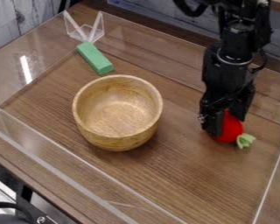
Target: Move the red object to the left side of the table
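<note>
Well, the dark brown worktop (pixel 143 166) spreads under everything, its wood grain showing, with clear walls along its edges. Over the right half of it hangs 1 black robot arm (pixel 233 44), reaching in from the far right and pointing down. From where I stand, the round wooden bowl (pixel 118 113) comes next in size; it sits left of the middle, upright, with its open mouth facing up and bare pale wood inside.

At the bottom of the arm the black jaws (pixel 227 115) are partly closed, low over the worktop, with the red toy at their tips. They partly cover it, and I can't tell whether they touch it.

At the far left, near the back edge, there's a clear, pointed plastic piece (pixel 84 28), all shiny glints. Just in front of it a green block (pixel 94 59) lies at a slant, beyond the bowl and well apart from the arm.

The smallest of the lot is the red toy (pixel 229 130), oval, lying on the right side of the worktop, to the right of the bowl and apart from it. Its light green leafy end points toward the near right.
</note>
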`<act>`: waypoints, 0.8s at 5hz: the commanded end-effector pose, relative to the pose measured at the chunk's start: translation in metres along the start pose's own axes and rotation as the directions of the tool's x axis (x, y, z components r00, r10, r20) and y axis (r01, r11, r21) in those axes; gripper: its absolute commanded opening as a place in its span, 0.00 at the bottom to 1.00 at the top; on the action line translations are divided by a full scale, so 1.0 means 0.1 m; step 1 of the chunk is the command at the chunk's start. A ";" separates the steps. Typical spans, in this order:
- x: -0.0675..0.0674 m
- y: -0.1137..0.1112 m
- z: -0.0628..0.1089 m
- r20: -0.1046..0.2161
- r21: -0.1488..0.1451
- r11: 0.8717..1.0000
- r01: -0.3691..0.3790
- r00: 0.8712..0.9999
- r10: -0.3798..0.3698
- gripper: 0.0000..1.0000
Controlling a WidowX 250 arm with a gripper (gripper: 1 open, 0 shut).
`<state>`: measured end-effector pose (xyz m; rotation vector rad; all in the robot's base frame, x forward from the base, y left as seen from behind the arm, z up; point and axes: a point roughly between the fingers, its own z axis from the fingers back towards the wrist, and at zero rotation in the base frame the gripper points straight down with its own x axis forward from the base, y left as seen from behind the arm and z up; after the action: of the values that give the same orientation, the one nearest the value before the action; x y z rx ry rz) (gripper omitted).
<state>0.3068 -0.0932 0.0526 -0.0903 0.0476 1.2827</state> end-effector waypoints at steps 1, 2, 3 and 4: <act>-0.07 -0.10 0.21 -0.015 -0.067 0.997 0.034 0.999 -0.035 1.00; -0.08 -0.13 0.19 -0.024 -0.064 0.996 0.066 0.997 -0.068 1.00; -0.04 -0.08 0.25 -0.027 -0.064 0.997 0.041 0.999 -0.043 1.00; 0.00 -0.02 0.30 -0.030 -0.066 0.998 0.014 0.999 -0.016 1.00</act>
<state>0.3040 -0.0913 0.0644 -0.1177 0.0647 1.2553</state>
